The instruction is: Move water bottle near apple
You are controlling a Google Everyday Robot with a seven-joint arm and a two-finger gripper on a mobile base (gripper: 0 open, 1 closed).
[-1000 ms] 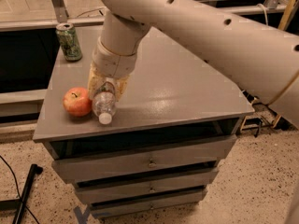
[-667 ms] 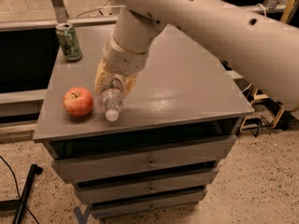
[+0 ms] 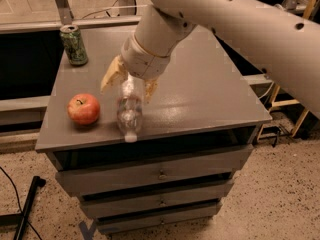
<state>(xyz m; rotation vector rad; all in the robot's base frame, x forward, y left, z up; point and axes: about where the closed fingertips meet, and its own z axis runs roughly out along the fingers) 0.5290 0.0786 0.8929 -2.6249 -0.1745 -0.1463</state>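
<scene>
The water bottle (image 3: pixel 129 110) lies on its side on the grey cabinet top (image 3: pixel 200 84), with its white cap at the front edge. The red-orange apple (image 3: pixel 83 108) sits a short gap to its left. My gripper (image 3: pixel 131 83) is just above and behind the bottle's base end. Its yellowish fingers (image 3: pixel 112 74) are spread to either side of the bottle, open and no longer pressing on it. The big white arm comes in from the upper right.
A green drink can (image 3: pixel 74 45) stands at the cabinet's back left corner. The cabinet has drawers (image 3: pixel 160 174) below. A dark counter and metal frame run behind it. A black pole lies on the speckled floor at lower left.
The arm has swung a little to the right and lifted. The bottle has just been let go on the top beside the apple, and the fingers have parted from it.
</scene>
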